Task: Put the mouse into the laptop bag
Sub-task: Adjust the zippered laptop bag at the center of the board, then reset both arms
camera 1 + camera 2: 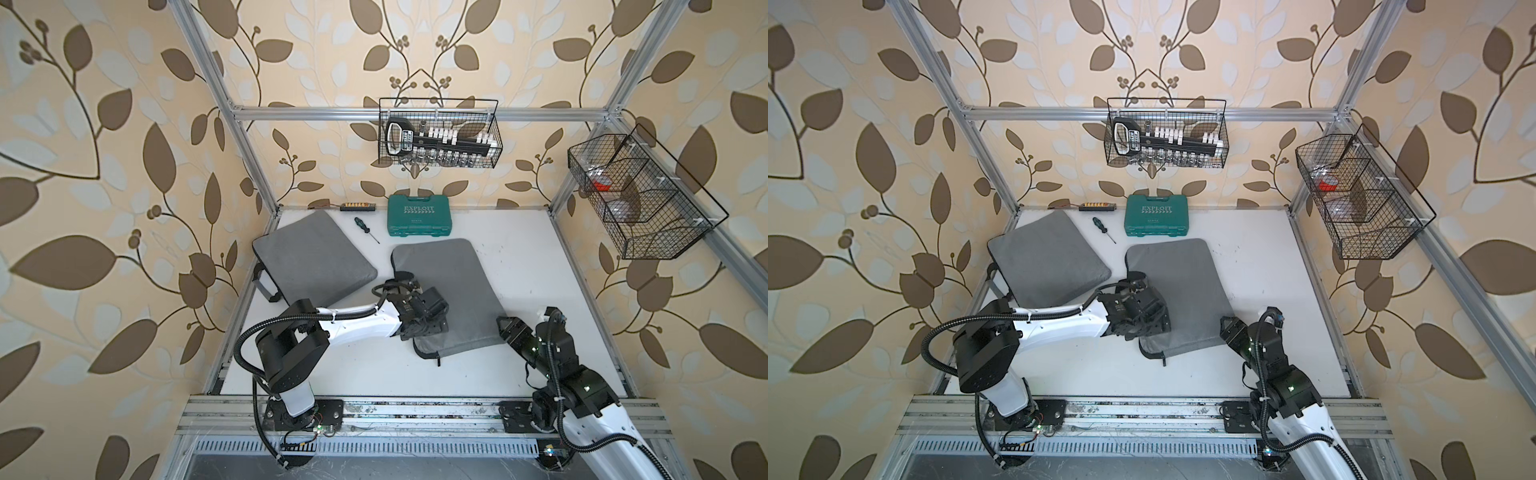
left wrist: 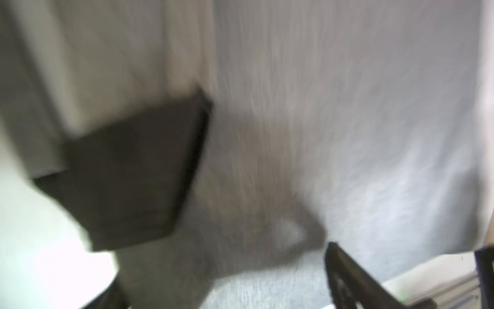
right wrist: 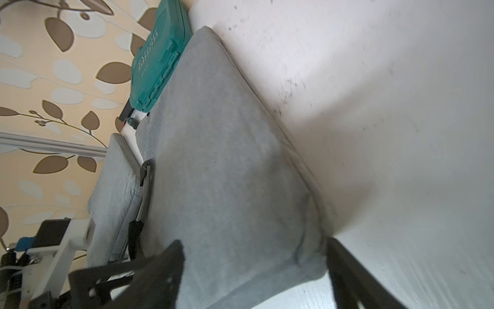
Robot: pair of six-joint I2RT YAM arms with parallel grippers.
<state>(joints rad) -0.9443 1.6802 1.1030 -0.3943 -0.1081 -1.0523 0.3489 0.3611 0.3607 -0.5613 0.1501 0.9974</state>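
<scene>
Cannot spot the mouse; perhaps tucked inside the laptop bag (image 1: pixel 444 282), flat mid-worktop (image 1: pixel 540 270), near end lying flat. Over its near left corner, the left gripper (image 1: pixel 430 313), jaws apart. Straddling the near right corner, the right gripper (image 1: pixel 503 326), wide, clamping nothing. Behind: second grey bag (image 1: pixel 311 259), screwdriver (image 1: pixel 365 229), green case (image 1: pixel 419 216).

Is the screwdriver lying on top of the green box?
No, the screwdriver lies on the white table, apart from the green box.
</scene>
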